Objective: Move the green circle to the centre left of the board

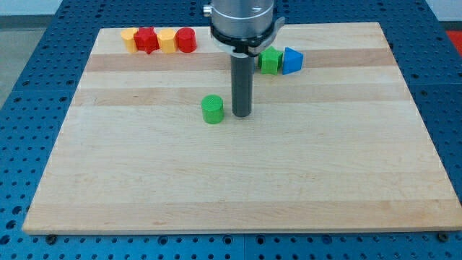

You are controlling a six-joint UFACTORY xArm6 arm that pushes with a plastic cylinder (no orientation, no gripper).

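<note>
The green circle (pixel 212 109) is a short green cylinder on the wooden board (pixel 238 180), a little above the board's middle and slightly to the left. My tip (pixel 242 115) stands just to the circle's right, with a small gap between them. The dark rod rises from the tip to the arm's grey mount at the view's top.
Along the board's top edge at the left stand a yellow block (pixel 129 39), a red star-like block (pixel 146 40), a yellow block (pixel 167 41) and a red block (pixel 186 40). Right of the rod sit a green block (pixel 271 61) and a blue block (pixel 291 61), touching.
</note>
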